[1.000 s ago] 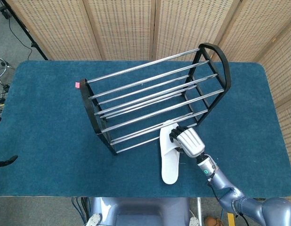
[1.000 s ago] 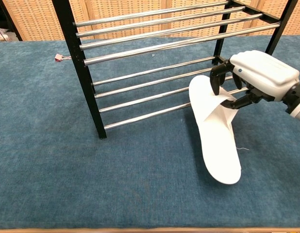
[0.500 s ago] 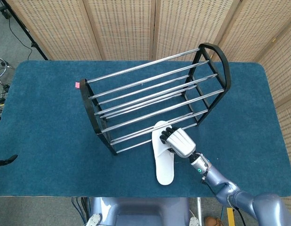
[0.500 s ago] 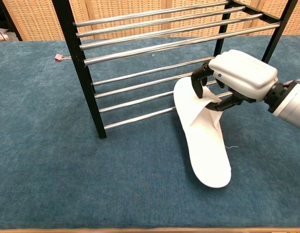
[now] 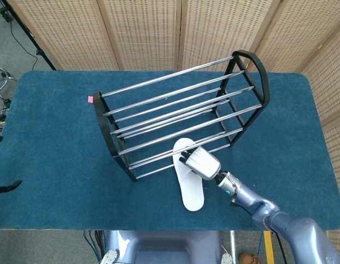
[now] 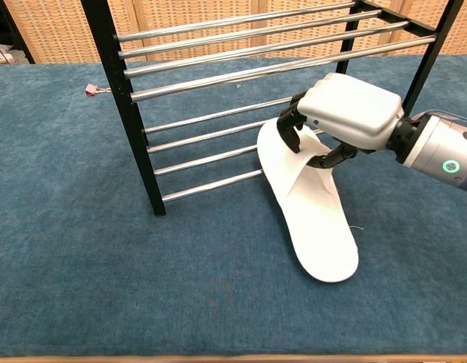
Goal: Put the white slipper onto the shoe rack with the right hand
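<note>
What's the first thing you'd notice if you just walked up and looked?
The robot's right hand gripping a white slipper by its strap, toe end poking at the low bars of the shoe rack. The black-and-chrome rack sits in the middle of the blue table.

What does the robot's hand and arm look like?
The right hand has a smooth white back and black fingers. Behind it comes a black wrist ring, then a silvery arm with a little green glowing ring. From the head view the arm looks bluish-grey. The left hand's black fingers are just visible at the left edge of that view.
</note>
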